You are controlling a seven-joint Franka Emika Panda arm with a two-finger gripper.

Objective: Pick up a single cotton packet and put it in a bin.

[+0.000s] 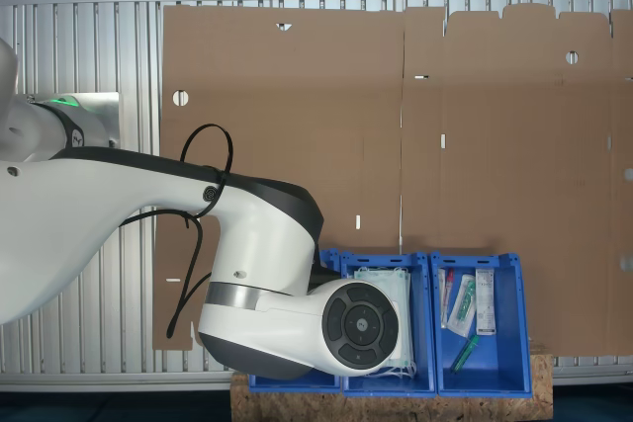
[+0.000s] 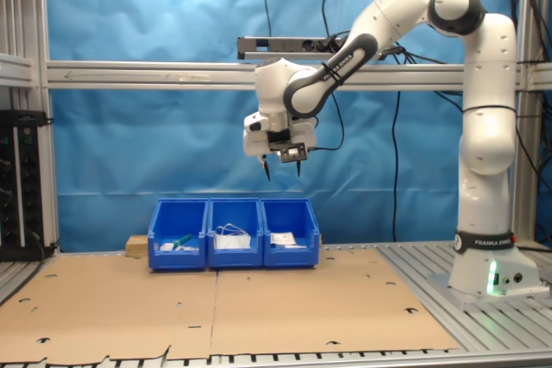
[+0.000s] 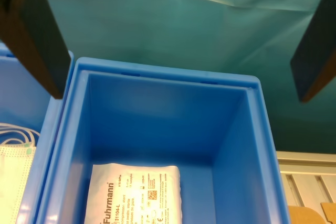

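**Gripper poised above the packet bin**

The gripper (image 2: 282,169) hung high above the bin (image 2: 291,232), its fingers (image 3: 34,35) spread apart and grasping nothing. A cotton packet (image 3: 135,195) lay flat on the bin's floor. The bin stood at the cardboard sheet's (image 2: 216,303) far edge, beside the mask bin (image 2: 235,233).

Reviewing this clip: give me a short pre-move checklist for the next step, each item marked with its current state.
1. Tool open, nothing between the fingers: ok.
2. Tool above the bin holding white packets, well clear of its rim: ok.
3. Cotton packet visible in that bin: ok.
4. Single packet or a stack: cannot tell.
5. Neighbouring bin with masks not under the tool: ok.
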